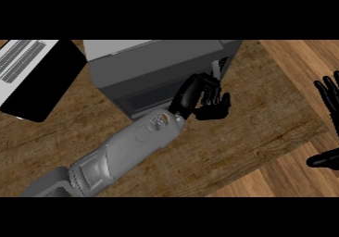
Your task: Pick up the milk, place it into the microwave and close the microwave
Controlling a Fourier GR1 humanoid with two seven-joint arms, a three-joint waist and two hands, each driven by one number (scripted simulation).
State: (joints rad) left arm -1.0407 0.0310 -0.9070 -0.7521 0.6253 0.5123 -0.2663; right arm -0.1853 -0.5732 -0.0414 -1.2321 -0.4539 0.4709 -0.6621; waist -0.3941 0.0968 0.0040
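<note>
The grey microwave [159,65] stands at the back middle of the wooden counter, its dark front facing me and its door looking closed. My left hand [208,99] lies against the right part of that front, by the control strip, fingers loosely bent and holding nothing. The grey left forearm [124,148] runs up from the lower left. At the right edge, my right hand [333,106] rests open with fingers up, its thumb low near the edge. No milk shows anywhere in view.
A white and black box-shaped appliance [32,76] sits at the back left, next to the microwave. The counter under my left arm is darker wood; lighter wood [295,180] lies to the right.
</note>
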